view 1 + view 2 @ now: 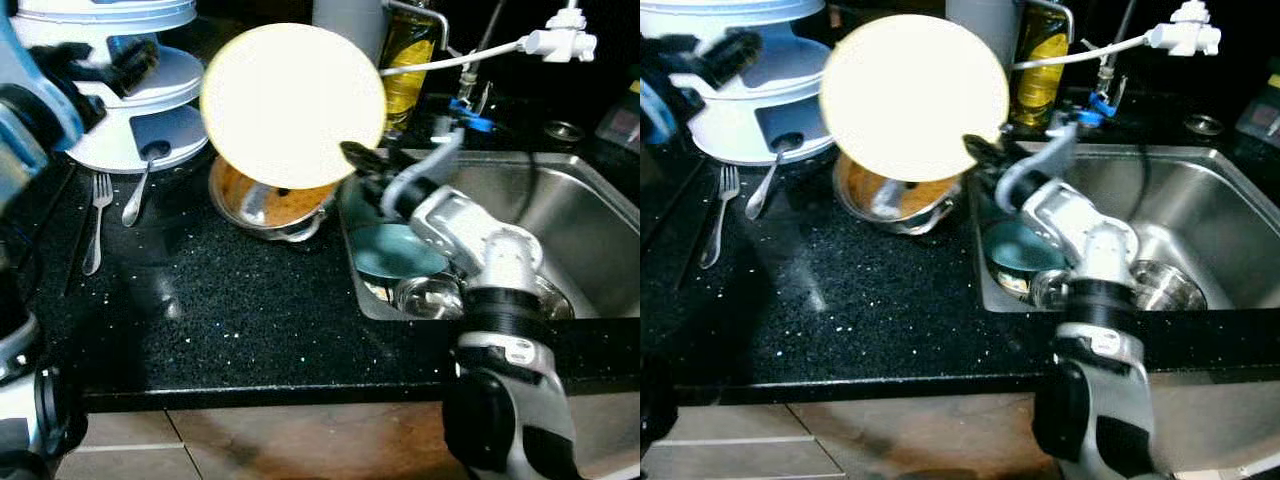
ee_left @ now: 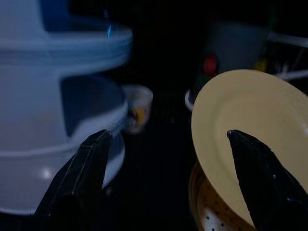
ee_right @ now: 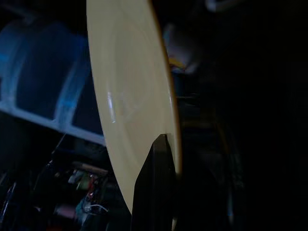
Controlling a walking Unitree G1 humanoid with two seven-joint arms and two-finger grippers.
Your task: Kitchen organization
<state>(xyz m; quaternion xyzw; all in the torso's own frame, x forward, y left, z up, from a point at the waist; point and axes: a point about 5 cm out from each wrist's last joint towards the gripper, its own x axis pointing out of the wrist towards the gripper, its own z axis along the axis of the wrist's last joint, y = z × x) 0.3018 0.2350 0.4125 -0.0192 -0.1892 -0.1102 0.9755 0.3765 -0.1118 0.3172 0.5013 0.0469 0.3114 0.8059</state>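
The right gripper (image 1: 352, 156) had its fingers pinched on the lower rim of a round pale-yellow plate (image 1: 292, 105), holding it upright above a steel bowl with orange residue (image 1: 268, 203) on the black speckled surface (image 1: 230, 310), just beside the steel sink (image 1: 560, 215). The left gripper (image 2: 168, 178) hovered near a white-and-blue tiered rack (image 1: 130, 90), its fingers spread apart. A fork (image 1: 97, 218) lay below the rack.
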